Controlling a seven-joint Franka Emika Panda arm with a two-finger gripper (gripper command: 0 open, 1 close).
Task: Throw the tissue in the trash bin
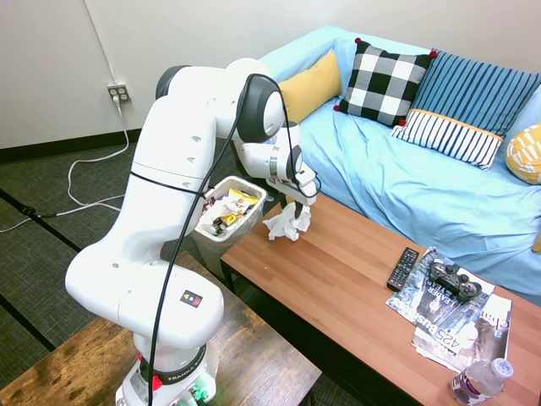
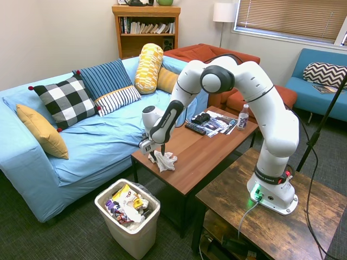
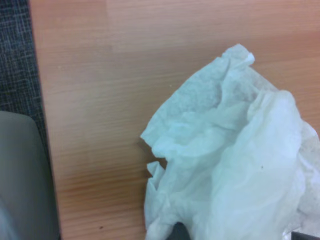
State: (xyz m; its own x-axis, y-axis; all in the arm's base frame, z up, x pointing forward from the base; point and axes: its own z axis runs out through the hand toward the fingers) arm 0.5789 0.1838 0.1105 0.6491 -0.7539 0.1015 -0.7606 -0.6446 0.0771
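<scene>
While the white arm reaches down over the near corner of the wooden tabletop [image 2: 206,154], its claw [image 2: 158,152] is open around the tissue [image 2: 163,160], whose crumpled white folds rest on the wood. In the first exterior view the same wad [image 1: 287,224] lies below the claw [image 1: 296,207] at the tabletop's [image 1: 338,279] end nearest the bin. The wrist view shows the tissue [image 3: 235,165] filling much of the frame, wrinkled and thin, over reddish-brown wood grain [image 3: 100,100], with dark carpet along one edge.

Just beyond that corner, on the floor, stands the trash bin [image 2: 138,238], pale and rectangular, already holding colourful wrappers and scraps. From the other side its rim [image 1: 245,183] shows partly behind the arm, close beside the tissue.

Further along the tabletop lie black-and-white magazines [image 1: 452,317] with a game controller [image 1: 454,280] on top, a remote control [image 1: 403,268] beside them, and a clear water bottle [image 1: 482,381] at the far end. Behind the tabletop runs a sofa under a light blue cover [image 2: 92,141], carrying a checked pillow [image 2: 64,101], striped pillows [image 2: 108,81] and a mustard-yellow one [image 2: 40,130].
</scene>
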